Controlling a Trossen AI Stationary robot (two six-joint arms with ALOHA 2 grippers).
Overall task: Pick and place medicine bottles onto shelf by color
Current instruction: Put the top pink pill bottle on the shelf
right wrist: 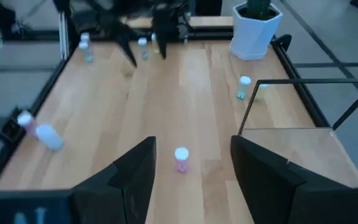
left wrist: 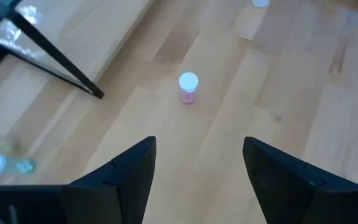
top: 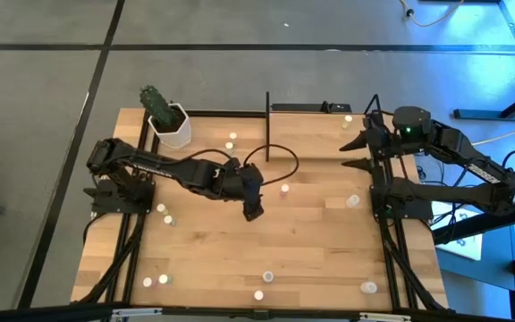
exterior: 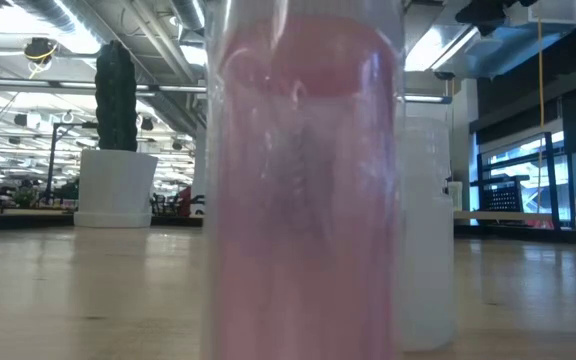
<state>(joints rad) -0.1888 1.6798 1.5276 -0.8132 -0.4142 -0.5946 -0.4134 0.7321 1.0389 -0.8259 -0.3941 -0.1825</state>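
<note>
Overhead, the left gripper (top: 253, 211) hangs over the middle of the wooden table (top: 311, 250), its arm reaching in from the left edge; the right gripper (top: 354, 154) waits near the table's far right corner, beside the shelf (top: 316, 134), whose thin black uprights frame a light board at the far edge. Small medicine bottles lie scattered mostly in close pairs across the table; one pink bottle (top: 285, 189) stands upright just beyond the left gripper, towards the shelf.

From the left wrist, that same pink bottle (left wrist: 188, 87) shows clearly with its white cap, standing ahead of the two dark fingers (left wrist: 129, 171), which are spread wide with bare wood between them; a black shelf leg (left wrist: 55, 57) slants across nearby. From the right wrist the pink bottle (right wrist: 181, 158) sits ahead, in line with the gap between that arm's own fingers (right wrist: 132, 171), likewise held apart and empty; this view also takes in the left arm farther off, the white plant pot (right wrist: 256, 31), and a white bottle standing beside a pink one near the table's edge.

At table height, a pink bottle (exterior: 303, 190) stands so close to the lens that it fills the frame, a pale one (exterior: 426, 230) just behind it; neither gripper appears there.
</note>
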